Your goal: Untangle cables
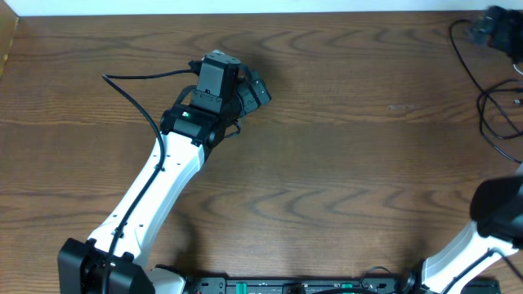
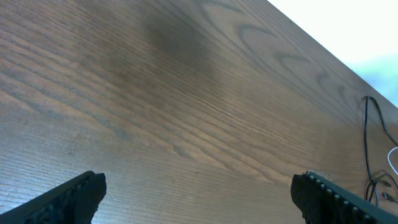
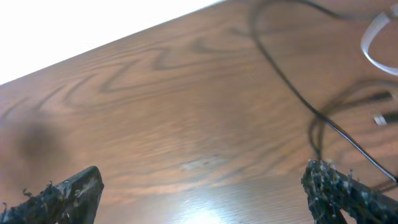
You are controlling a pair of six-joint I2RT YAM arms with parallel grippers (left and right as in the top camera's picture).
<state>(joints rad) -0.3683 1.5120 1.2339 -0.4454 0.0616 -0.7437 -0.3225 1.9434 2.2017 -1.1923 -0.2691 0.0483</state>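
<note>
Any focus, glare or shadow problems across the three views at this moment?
Overhead: sharp except for the blurred right arm, and evenly lit. Left wrist: the brown wooden table shows clear grain, a soft dark shadow patch near the top, and a blown-out white background. Right wrist: the thin black cable and flat white cable are blurred, and there is glare on the tabletop at the bottom edge.

Black cable (image 3: 318, 115): one. White cable (image 3: 367, 50): one.

Brown wood-grain tabletop (image 3: 155, 112): smooth, slight sheen. Thin black cable (image 3: 292, 90): smooth, matt. Flat white cable (image 3: 367, 50): glossy plastic.
</note>
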